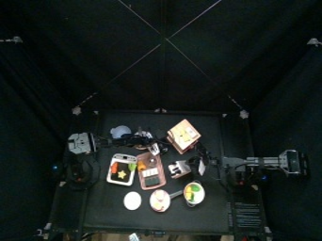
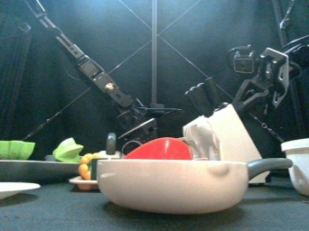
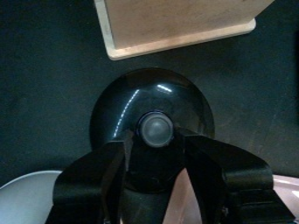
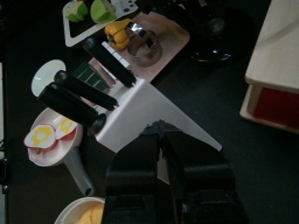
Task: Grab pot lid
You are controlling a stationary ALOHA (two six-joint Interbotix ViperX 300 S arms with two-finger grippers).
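The pot lid [image 3: 128,101] is a round, dark, glossy dome with a grey knob [image 3: 156,129] in its middle, lying on the black table. My left gripper [image 3: 158,145] hangs right over it, open, with one jaw on each side of the knob and a small gap to it on both sides. In the top view the left arm [image 1: 136,143] reaches in to the table's middle. My right gripper [image 4: 165,140] is shut and holds nothing, hovering near the white knife block [image 4: 140,109] at the table's right side.
A wooden box [image 3: 176,26] stands just beyond the lid. A white pot [image 2: 182,185] with a long handle sits at the front edge. An empty white plate [image 4: 47,140], a pink tray [image 4: 158,39] and other toy food dishes crowd the front.
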